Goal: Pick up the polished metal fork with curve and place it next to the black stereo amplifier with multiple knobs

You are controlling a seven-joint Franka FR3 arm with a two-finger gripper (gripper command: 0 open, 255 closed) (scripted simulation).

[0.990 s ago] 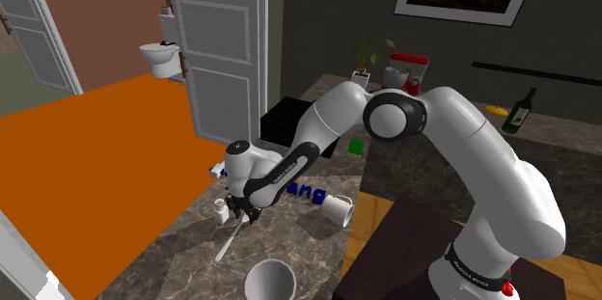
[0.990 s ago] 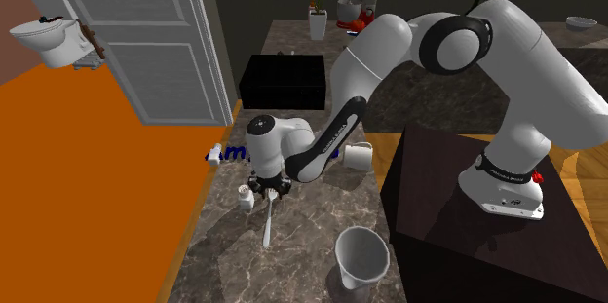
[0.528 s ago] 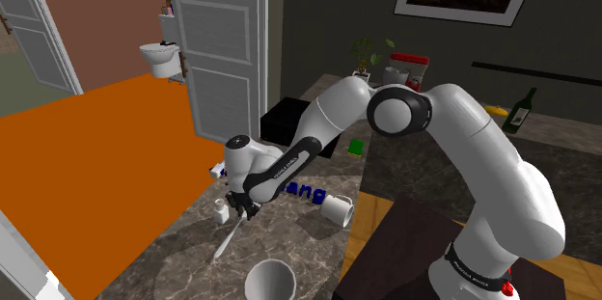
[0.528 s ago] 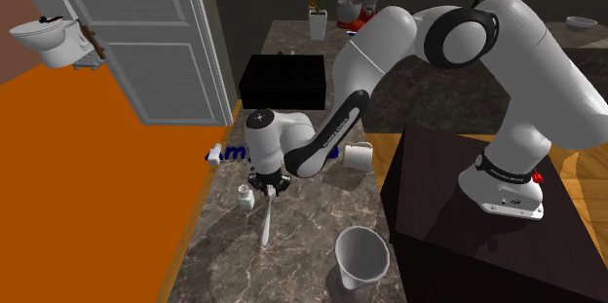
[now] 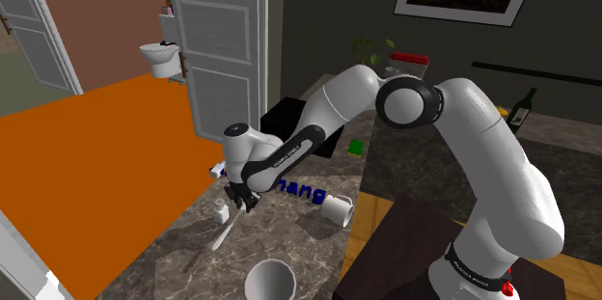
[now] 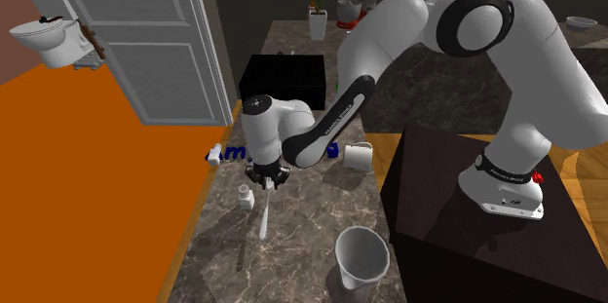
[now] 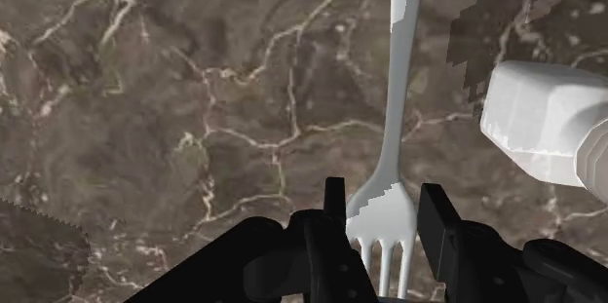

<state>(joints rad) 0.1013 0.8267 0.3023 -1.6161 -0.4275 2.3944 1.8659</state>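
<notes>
- since the frame half a second earlier, the pincer (image 5: 241,202) had come up a little off the counter (image 5: 289,240) and the fork (image 5: 224,233) had come up with it. the arm's elbow had swung higher too.
- pincer was clamped on the fork's tine end. in the wrist view the two black fingers sat tight on either side of the head, with the tines pointing back toward the hand and the handle sticking out away from it.
- fork was drawn pale grey-white here, not really shiny. it hung slanted under the pincer, handle end low over the marbled counter, just beside a small white bottle (image 6: 245,195). couldn't tell if the far tip was fully clear of the surface.
- handling guess: light, stiff and slick. it's a thin smooth thing held right at one end, so it'd probably want to pivot or slip if the arm swung fast.
- imo the neck, where the head narrows into the handle, would've balanced better. the head is the widest bit though, so the fingers did get something to bite on.
- black amplifier (image 6: 283,81) sat further back on the counter, well apart from the fork. a white mug (image 6: 358,155) stood off toward the second exterior view's right.
</notes>
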